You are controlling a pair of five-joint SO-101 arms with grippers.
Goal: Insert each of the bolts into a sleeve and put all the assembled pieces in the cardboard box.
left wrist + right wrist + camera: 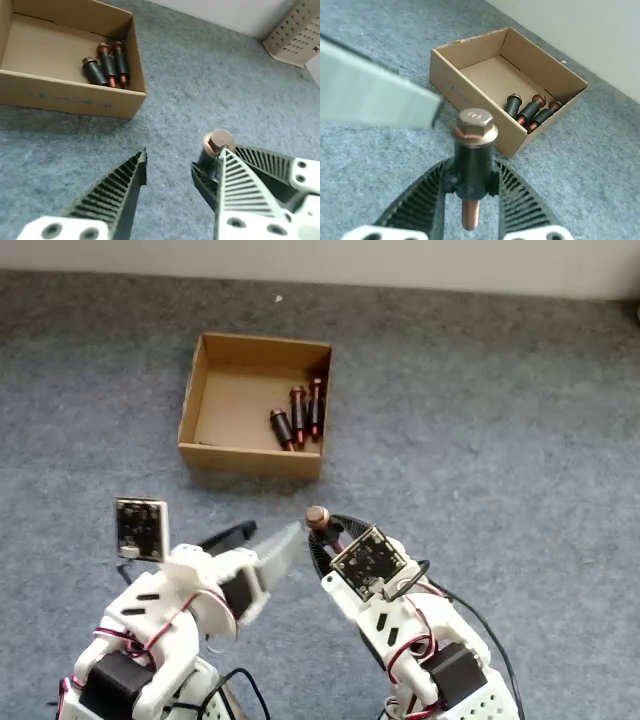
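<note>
Your brown cardboard box [235, 400] sits toward the grey carpet's [500, 440] far edge, with three black-sleeved copper bolts [298, 415] in its near right corner. Your left gripper [262, 535] gapes wide, empty. Beside it, your right gripper [471, 170] clamps a fourth sleeved bolt [475, 135] by its sleeve, just off the box's near wall.

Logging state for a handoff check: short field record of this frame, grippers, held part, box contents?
right gripper: shut on an assembled piece, bolt head up, shank out below the sleeve
left gripper: open, holding nothing, close beside that piece
cardboard box: on the carpet, beyond both grippers
box contents: three finished pieces lying side by side by one wall
pending: gripped piece not yet in the box
</note>
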